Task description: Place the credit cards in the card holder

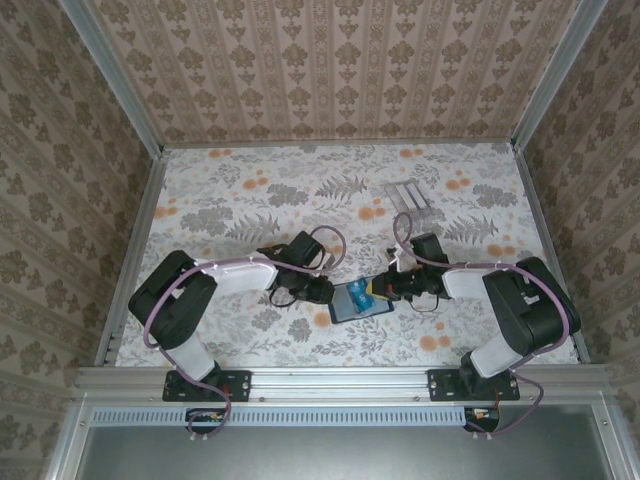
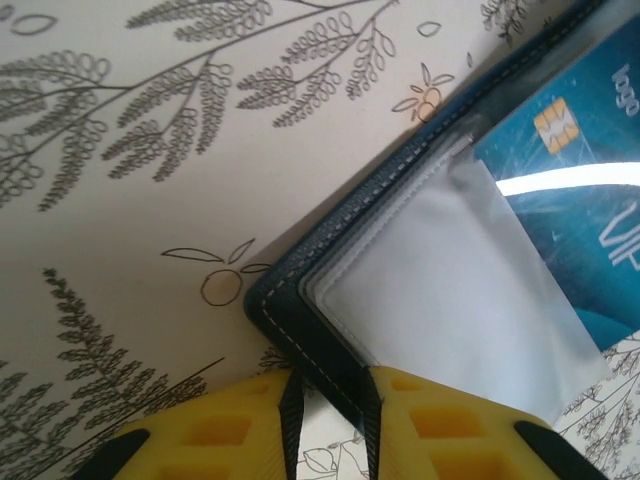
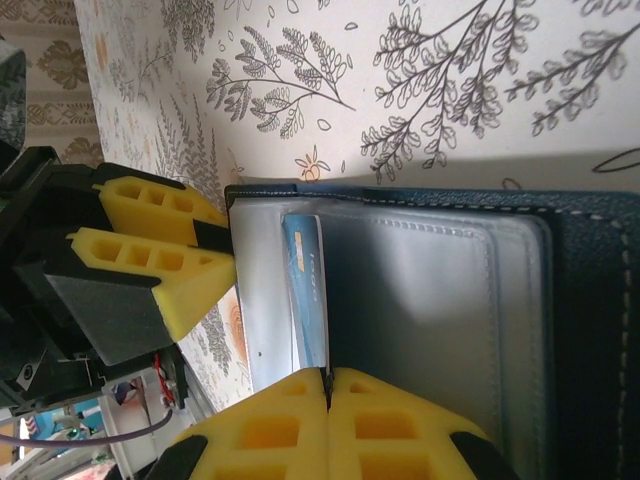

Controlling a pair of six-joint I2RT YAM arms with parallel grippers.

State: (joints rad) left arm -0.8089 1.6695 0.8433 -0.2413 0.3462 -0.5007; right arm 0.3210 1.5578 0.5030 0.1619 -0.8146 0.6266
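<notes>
the card holder (image 3: 590, 330) lies open on the counter (image 1: 250, 190) between the arms. the left fingers (image 2: 220, 435) are part open at its corner. the right fingers (image 3: 270, 430) are pressed together at the end of the light blue card (image 3: 305, 290), partly sleeved. should the pinch slip, the holder could be dragged and the card jammed or pulled out.

Probably a lab booth, aluminium frame (image 1: 340, 378), wallpapered walls (image 1: 340, 70)
</notes>
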